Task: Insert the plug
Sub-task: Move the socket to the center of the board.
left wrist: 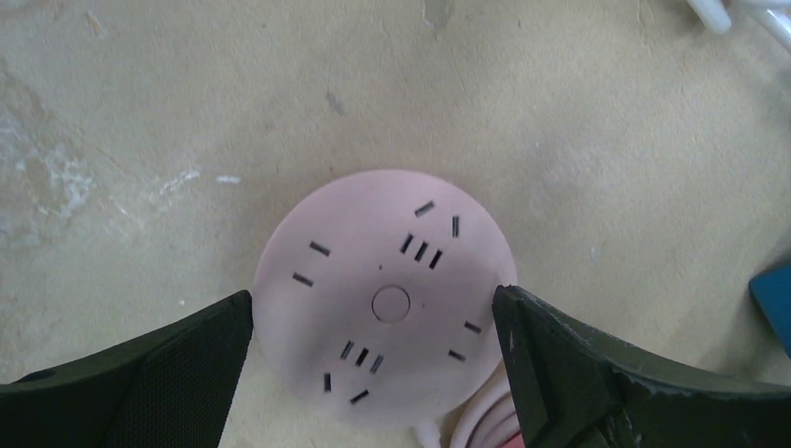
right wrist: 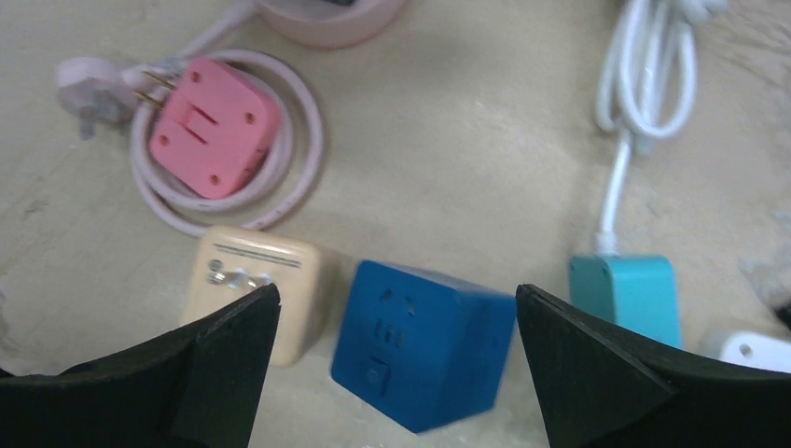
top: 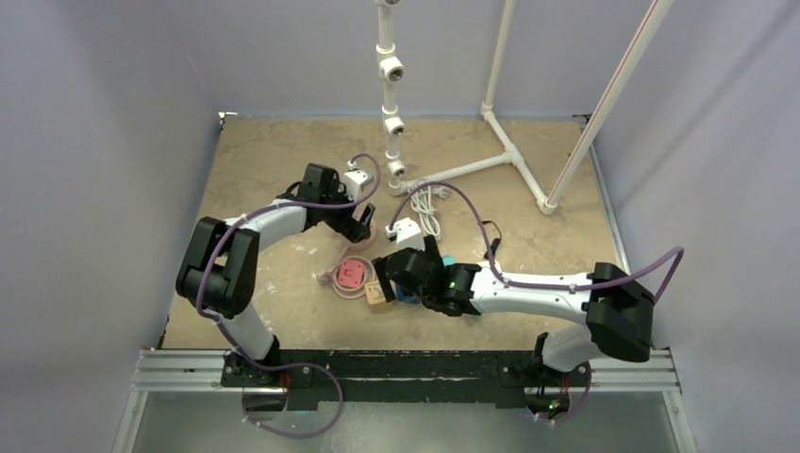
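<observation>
A round pale-pink socket hub (left wrist: 384, 280) with several slot sets lies flat on the table. My left gripper (left wrist: 373, 301) is open and hovers over it, one finger at each edge of the disc. My right gripper (right wrist: 397, 291) is open, its fingers either side of a blue cube socket (right wrist: 424, 341), which looks blurred. A beige cube adapter (right wrist: 256, 289) with metal prongs lies just left of the blue cube. A pink cube (right wrist: 210, 126) sits inside a coiled pink cord ending in a pink plug (right wrist: 84, 84). In the top view both grippers (top: 360, 225) (top: 396, 274) are at mid-table.
A teal block (right wrist: 625, 294) on a white bundled cord (right wrist: 644, 84) lies right of the blue cube. A small white object (right wrist: 746, 350) is at the lower right. A white PVC pipe frame (top: 500, 156) stands at the back of the table.
</observation>
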Available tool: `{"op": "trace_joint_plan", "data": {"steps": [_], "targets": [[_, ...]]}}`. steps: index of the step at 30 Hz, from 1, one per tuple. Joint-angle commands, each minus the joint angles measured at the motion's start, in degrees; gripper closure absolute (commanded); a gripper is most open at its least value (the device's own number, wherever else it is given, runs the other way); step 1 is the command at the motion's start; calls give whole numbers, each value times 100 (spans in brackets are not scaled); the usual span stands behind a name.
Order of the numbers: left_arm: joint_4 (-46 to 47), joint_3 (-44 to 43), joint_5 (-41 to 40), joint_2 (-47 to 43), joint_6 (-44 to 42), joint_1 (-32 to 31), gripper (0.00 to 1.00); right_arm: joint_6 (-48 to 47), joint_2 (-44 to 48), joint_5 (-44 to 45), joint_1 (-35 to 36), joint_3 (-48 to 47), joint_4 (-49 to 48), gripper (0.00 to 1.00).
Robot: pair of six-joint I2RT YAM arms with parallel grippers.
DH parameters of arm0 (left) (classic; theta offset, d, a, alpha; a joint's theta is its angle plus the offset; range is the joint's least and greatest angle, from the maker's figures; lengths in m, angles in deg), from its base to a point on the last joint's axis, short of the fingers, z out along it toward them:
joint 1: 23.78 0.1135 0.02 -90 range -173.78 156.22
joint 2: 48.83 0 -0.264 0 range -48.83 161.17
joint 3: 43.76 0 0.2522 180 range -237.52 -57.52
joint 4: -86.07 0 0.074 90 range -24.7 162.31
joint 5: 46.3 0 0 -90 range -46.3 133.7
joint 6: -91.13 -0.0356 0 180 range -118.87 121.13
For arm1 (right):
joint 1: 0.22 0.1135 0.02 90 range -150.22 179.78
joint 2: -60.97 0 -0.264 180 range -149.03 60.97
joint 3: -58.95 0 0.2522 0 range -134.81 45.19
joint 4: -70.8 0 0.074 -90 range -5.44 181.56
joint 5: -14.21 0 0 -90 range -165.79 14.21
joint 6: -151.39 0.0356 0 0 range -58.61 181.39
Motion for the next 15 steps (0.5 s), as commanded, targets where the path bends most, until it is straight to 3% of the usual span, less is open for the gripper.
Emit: {"op": "trace_joint_plan", "data": {"steps": [1,3,6,10,13,15], "targets": [[597,-314,-394,255,156,-221,1,1101,417,887,-33,72,1463,1],[720,-363,-667,389,137,-268,2,1597,424,1186,-57,38,2106,1],[805,-401,-1087,535,28,-270,14,2257,369,1342,-219,44,2773,2],[765,-386,-1411,463,-188,-270,20,2060,451,1232,-685,150,2524,6],[621,-391,-1313,178,-283,-265,16,1596,452,973,-1252,50,2181,9],[441,-437,-1163,-62,-266,-262,6,1187,406,805,-1607,-8,1892,11]]}}
